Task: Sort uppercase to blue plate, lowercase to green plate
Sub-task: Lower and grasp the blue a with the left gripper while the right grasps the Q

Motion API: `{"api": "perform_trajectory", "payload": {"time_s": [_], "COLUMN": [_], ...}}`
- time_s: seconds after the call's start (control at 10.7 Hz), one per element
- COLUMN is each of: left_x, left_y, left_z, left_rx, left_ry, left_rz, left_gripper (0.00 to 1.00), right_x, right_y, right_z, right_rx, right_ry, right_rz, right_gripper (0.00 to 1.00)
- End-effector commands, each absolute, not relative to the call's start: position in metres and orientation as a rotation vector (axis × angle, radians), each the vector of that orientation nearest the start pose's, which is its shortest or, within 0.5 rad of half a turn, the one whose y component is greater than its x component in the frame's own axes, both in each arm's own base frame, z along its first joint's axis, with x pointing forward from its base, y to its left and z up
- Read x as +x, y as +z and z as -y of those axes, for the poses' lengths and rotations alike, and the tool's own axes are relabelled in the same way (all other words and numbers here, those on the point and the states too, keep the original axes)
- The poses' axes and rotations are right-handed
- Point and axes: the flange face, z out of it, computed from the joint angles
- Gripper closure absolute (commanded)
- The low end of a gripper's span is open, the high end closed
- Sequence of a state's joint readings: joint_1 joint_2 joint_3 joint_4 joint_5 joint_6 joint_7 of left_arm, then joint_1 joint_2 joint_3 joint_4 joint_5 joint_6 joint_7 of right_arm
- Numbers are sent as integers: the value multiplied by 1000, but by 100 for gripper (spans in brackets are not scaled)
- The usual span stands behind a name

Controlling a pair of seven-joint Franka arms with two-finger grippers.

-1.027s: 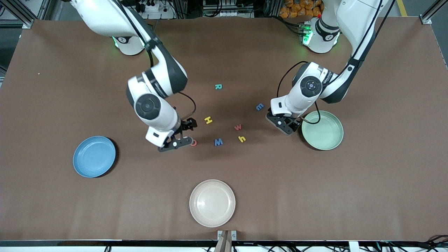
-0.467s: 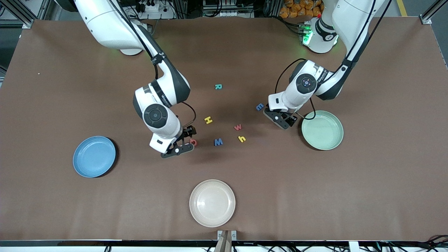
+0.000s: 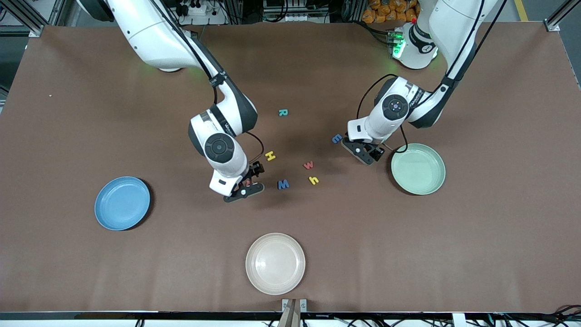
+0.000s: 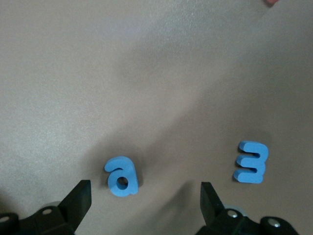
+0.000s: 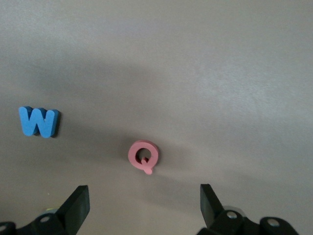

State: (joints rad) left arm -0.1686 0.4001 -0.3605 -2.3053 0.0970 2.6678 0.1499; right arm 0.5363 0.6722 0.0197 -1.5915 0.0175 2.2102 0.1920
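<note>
My right gripper (image 3: 246,183) hangs open low over the pinkish-red Q (image 5: 144,155), which lies just ahead of its fingertips; the blue W (image 5: 39,121) is off to one side. My left gripper (image 3: 366,152) is open just above the table, beside the green plate (image 3: 418,169). The blue a (image 4: 121,176) lies near one finger (image 4: 80,199), and the blue m (image 4: 251,161) is a little farther off. In the front view the teal R (image 3: 283,112), yellow H (image 3: 270,156), red w (image 3: 308,165), yellow h (image 3: 313,180), W (image 3: 283,184) and m (image 3: 337,138) lie between the arms. The blue plate (image 3: 122,203) holds nothing.
A cream plate (image 3: 275,263) sits near the table's front edge, nearer to the front camera than the letters. Brown tabletop surrounds the plates.
The right gripper has moved toward the left arm's end of the table and now covers the Q in the front view. The left gripper has shifted slightly away from the green plate toward the m.
</note>
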Motion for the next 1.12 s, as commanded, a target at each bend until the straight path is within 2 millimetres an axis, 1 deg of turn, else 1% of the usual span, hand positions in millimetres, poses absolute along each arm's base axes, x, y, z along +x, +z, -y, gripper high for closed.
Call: {"api": "perform_trajectory", "payload": {"time_s": [0.0, 0.19, 0.37, 0.65, 0.75, 0.84, 1.03], "left_x": [444, 446, 448, 448, 447, 446, 444], "left_y": [174, 171, 163, 154, 154, 153, 155], "left_z": [273, 267, 259, 258, 260, 262, 270], "left_rx": [-2986, -2996, -2993, -2940, -2932, -2947, -2950], "left_ry": [30, 39, 57, 60, 53, 53, 44], "left_rz": [-1191, -1149, -1123, -1123, -1125, -1078, -1068], "left_gripper": [4, 8, 12, 22, 25, 25, 25], "right_x": [585, 580, 580, 578, 578, 577, 576], "right_y": [228, 222, 218, 210, 207, 202, 186], "right_z": [-369, -374, -374, -374, -373, -372, -372], "right_rx": [-3093, -3085, -3081, -3078, -3081, -3084, -3084], "right_ry": [57, 35, 21, 7, 14, 25, 27], "right_rz": [548, 563, 562, 566, 564, 565, 564], "right_gripper": [0, 0, 0, 0, 0, 0, 0]}}
